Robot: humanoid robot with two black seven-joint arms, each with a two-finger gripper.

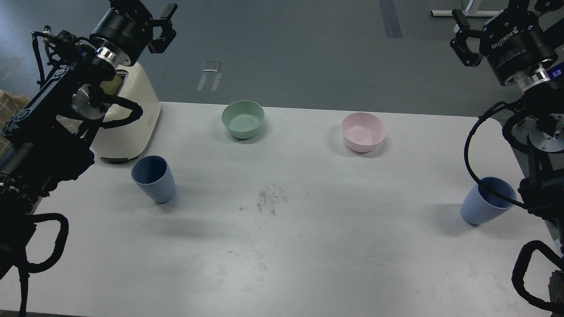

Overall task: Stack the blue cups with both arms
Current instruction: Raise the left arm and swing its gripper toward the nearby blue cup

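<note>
The darker slate-blue cup (154, 179) stands upright on the left side of the white table (282, 255), mouth up. At the right edge stands the lighter blue cup (484, 203), also upright, with a black cable of my right arm crossing in front of its rim. My left gripper (144, 9) hangs high at the top left, well above and behind the dark cup, its fingers spread and empty. My right gripper (502, 11) is raised at the top right, far above the light cup, jaws apart and holding nothing. Both grippers' fingertips are partly cut by the frame top.
A cream appliance (132, 123) sits at the back left, just behind the dark cup. A mint-green bowl (243, 118) and a pink bowl (363, 131) stand near the far table edge. A patch of dark specks (269, 200) marks the table's middle.
</note>
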